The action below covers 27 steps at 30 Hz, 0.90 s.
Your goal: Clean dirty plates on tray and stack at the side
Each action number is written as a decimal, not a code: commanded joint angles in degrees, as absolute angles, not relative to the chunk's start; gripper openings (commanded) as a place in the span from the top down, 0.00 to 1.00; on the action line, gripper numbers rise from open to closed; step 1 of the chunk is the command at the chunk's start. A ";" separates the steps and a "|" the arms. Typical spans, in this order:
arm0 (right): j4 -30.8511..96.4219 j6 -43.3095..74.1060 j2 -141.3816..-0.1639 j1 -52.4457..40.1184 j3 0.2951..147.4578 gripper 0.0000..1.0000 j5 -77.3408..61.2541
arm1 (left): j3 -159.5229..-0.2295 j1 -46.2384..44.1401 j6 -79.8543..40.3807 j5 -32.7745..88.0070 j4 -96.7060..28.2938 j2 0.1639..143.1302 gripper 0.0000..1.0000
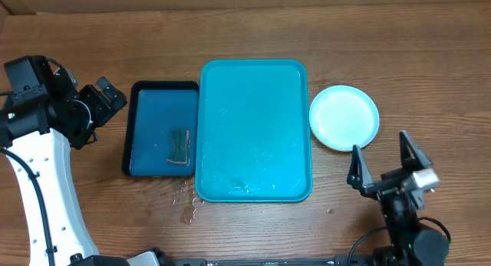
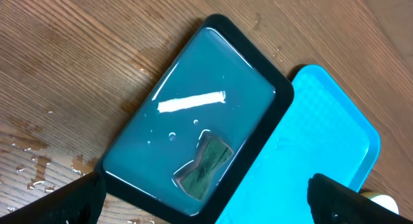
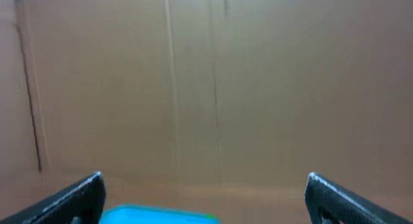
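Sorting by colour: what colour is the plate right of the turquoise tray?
The plate is light blue, paler at centre; overhead view shows it best.

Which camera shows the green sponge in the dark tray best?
The left wrist view: the sponge lies big and clear in the water of the dark tray. The overhead view shows it too, but small. The right wrist view misses it, facing a brown wall.

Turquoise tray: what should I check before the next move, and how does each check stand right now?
1. Plates off the turquoise tray: ok.
2. The light blue plate sits on the table beside the tray: ok.
3. More stacked beneath it: cannot tell.
4. The left tool open, empty: ok.
5. The right tool open, empty: ok.
6. Table dry: not ok, water droplets near the tray's corner.
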<state>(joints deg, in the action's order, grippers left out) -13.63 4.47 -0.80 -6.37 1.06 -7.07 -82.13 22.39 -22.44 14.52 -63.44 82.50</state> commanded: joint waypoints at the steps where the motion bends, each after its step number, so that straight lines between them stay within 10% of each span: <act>1: -8.82 4.45 -0.21 -6.24 0.45 0.00 -6.13 | -82.21 22.48 -23.18 14.44 -63.42 82.37 0.00; 27: 4.49 -4.56 -0.16 -6.26 0.45 0.01 -3.92 | -82.21 22.48 -23.20 14.46 -63.42 82.37 0.01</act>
<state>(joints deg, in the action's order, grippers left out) 4.78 -3.92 -0.73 -6.37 1.06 -4.47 -82.13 22.39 -22.44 14.52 -63.46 82.50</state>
